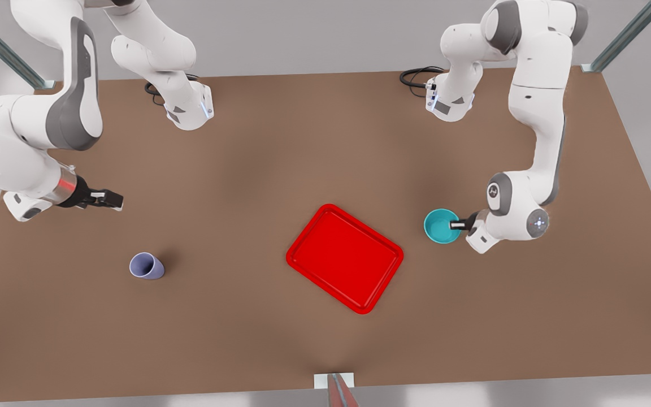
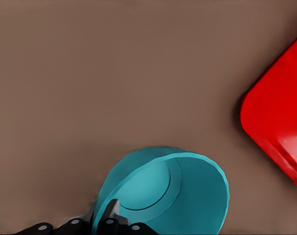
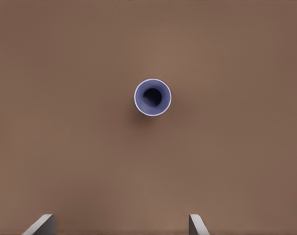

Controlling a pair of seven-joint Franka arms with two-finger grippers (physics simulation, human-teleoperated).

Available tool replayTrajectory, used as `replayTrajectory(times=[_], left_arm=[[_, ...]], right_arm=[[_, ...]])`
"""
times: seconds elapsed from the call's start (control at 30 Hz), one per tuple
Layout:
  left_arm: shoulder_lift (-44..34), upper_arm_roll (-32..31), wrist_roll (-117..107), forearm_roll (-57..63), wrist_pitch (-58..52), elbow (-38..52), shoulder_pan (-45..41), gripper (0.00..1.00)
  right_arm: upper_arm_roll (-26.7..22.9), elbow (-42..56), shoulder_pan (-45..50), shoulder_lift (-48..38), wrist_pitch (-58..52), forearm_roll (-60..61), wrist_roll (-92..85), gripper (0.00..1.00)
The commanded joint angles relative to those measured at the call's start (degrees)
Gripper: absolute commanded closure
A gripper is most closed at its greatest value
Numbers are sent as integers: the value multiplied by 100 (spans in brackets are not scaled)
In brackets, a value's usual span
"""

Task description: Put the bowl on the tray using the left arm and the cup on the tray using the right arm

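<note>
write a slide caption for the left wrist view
Left gripper pinching the rim of the teal bowl just above the brown table, with a corner of the red tray nearby.

The red tray is bare inside, with open table all around it. The cup stands alone. The left gripper sits at the bowl rim.

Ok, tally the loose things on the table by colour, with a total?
Teal: 1, the bowl, just above the table, left pincer on its rim.
Lavender: 1, the cup, below the right pincer.
Red: 1, the tray.
Total: 3.
</note>
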Motion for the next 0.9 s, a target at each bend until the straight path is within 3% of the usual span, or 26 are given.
replayTrajectory(times=[0.0, 0.1, 0.23, 0.53, 0.57, 0.6, 0.63, 0.73, 0.87], left_arm=[[10, 5, -217, -347, 0, 13, -144, 79], [132, 5, -1674, -876, 105, 565, -1400, 79], [1495, -119, -3478, -1026, 105, 2465, -1806, 79], [1979, -83, -3171, -973, 492, 2597, -1603, 79], [1987, -83, -3004, -973, 483, 2588, -1603, 52], [2014, -83, -2907, -964, 492, 2597, -1603, 11], [2014, -75, -2784, -955, 483, 2597, -1603, 0], [1935, 180, -1993, -516, 343, 2597, -1463, 0], [863, 320, -193, 1601, -1854, 3291, -918, 0]], right_arm=[[0, 0, -43, 0, 8, 0, 0, 0], [0, 0, -43, 0, -1, 0, 0, 0], [0, 0, -43, 0, 8, 0, 0, 0], [0, -9, -43, 0, 8, 0, 0, 0], [0, 0, -43, 0, 8, 0, 0, 0], [0, 0, -43, 0, 8, 0, 0, 0], [0, 0, -43, 0, 8, 0, 0, 0], [0, 0, -52, 0, 8, 0, -9, 0], [0, -9, -43, 26, 35, 0, -9, 0]])
